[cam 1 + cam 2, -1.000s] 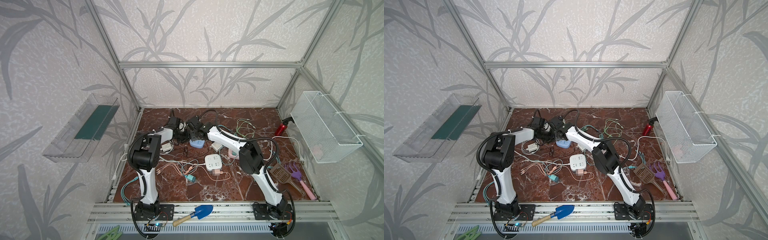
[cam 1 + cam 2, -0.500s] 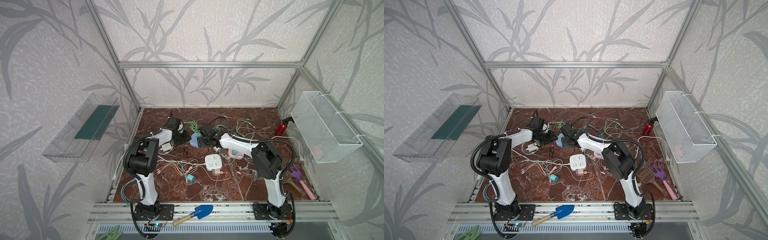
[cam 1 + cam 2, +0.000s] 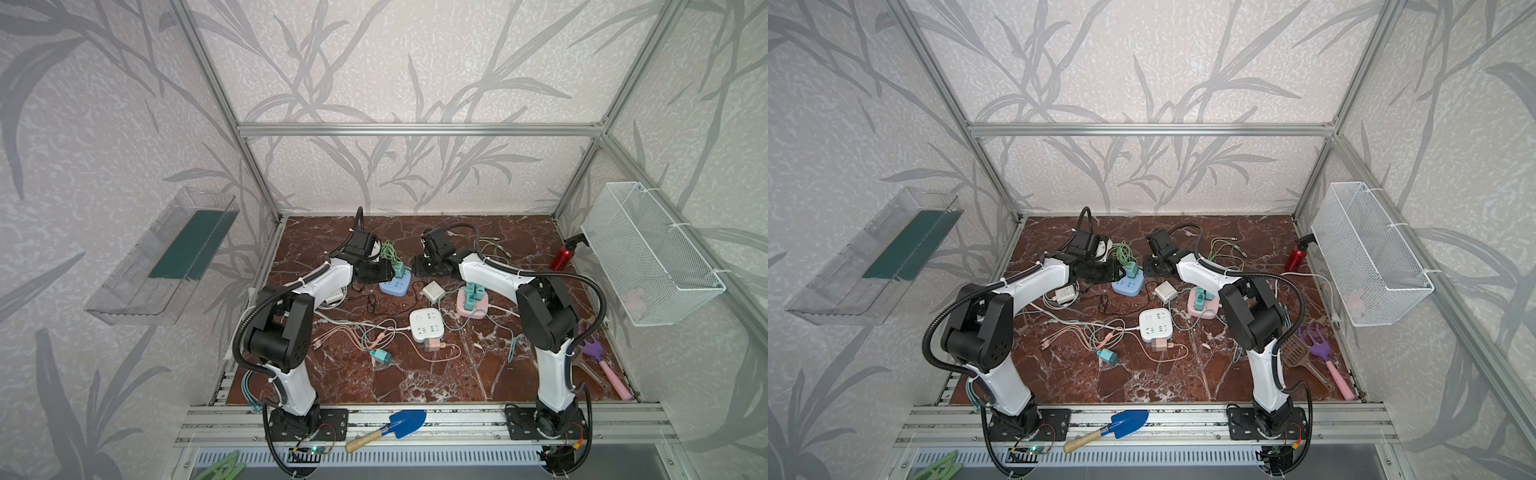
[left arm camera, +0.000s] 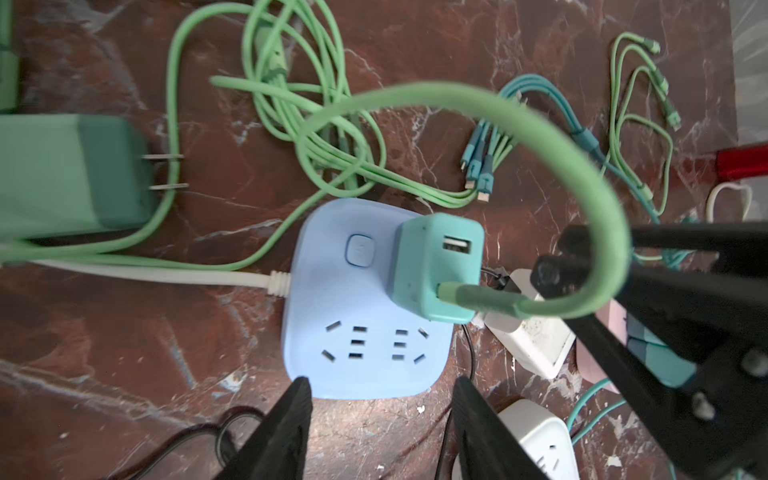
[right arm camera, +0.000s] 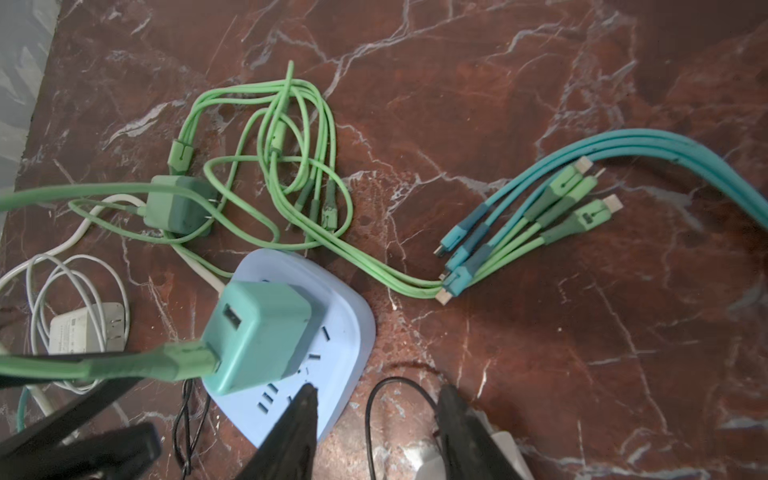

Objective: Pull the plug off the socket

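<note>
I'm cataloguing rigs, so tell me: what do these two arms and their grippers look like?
The left arm and right arm share white link shells, bulky black joint housings and a black corrugated hose tied on with white zip ties. The left gripper and right gripper each end in flat, black, tapering jaws.

Both top views look down from high above the near edge, facing the far wall, and take in the whole marble floor (image 3: 374,382). Each wrist view looks steeply down from close by; both share the blue power strip (image 4: 365,340) and its teal plug (image 4: 432,266).
</note>
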